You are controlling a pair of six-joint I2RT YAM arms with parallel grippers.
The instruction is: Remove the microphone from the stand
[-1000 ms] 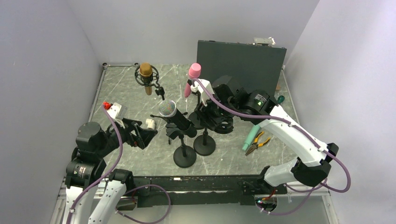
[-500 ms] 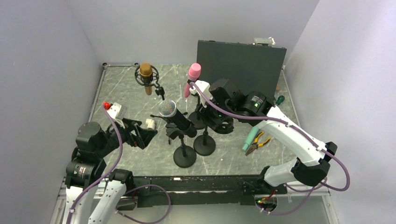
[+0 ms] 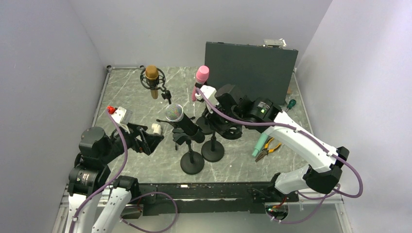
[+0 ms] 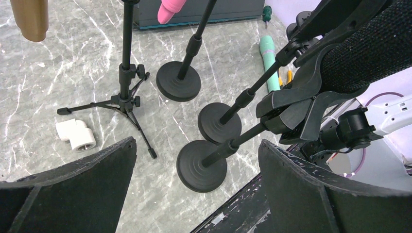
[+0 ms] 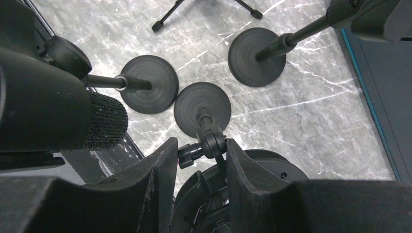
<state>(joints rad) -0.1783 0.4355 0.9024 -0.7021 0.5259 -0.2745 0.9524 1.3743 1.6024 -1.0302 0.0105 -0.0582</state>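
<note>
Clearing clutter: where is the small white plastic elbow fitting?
Top view, left side: the white elbow fitting lies on the marble table just beyond the left gripper, by a foot of the black tripod stand.

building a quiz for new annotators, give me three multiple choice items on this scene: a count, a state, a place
1. How many round stand bases are there? A) two B) three C) five
2. How is the left gripper? A) wide open, empty B) shut, empty C) shut on a stand
3. Where does the white pipe elbow lie? A) by a foot of the tripod stand B) on a round base C) inside the gripper
Answers: B, both wrist views show three discs; A, jaws spread, nothing gripped; A, it lies near a tripod leg tip.
</note>
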